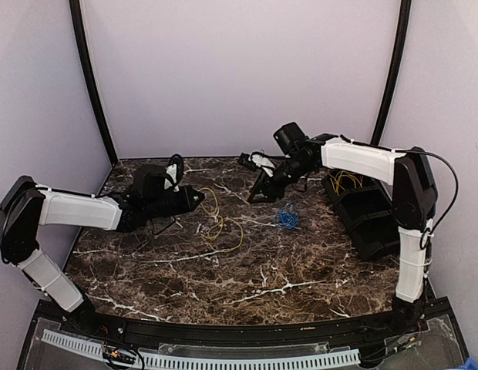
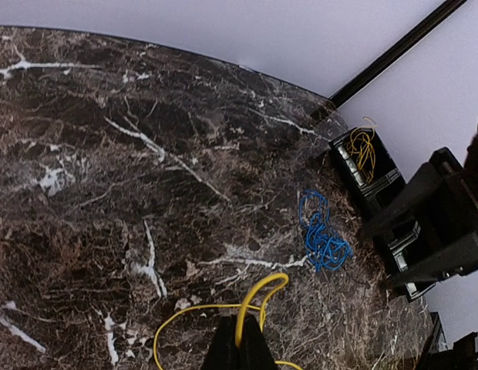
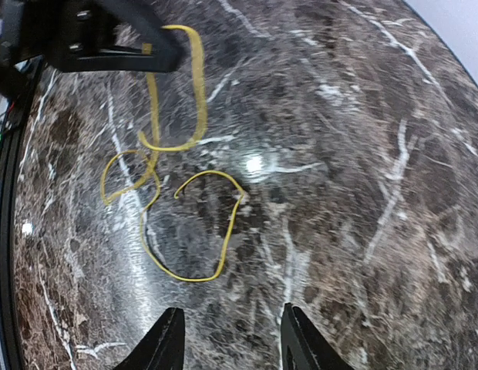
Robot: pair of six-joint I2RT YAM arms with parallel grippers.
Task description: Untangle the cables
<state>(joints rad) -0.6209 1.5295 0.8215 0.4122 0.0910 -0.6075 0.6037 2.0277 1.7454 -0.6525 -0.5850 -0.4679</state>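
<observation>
The blue cable (image 2: 322, 245) is a small, tight tangle lying flat just left of the bin (image 1: 374, 227). The yellow cable (image 3: 231, 231) sprawls in wide, open loops farther left of the bin, well apart from the blue one, with one end lifted. A second yellow bundle (image 2: 364, 150) sits loosely coiled inside the bin's far compartment.

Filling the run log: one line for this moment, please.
left gripper: shut on yellow cable | right gripper: open, empty | blue cable: bundled on table | bin: yellow cables inside
</observation>
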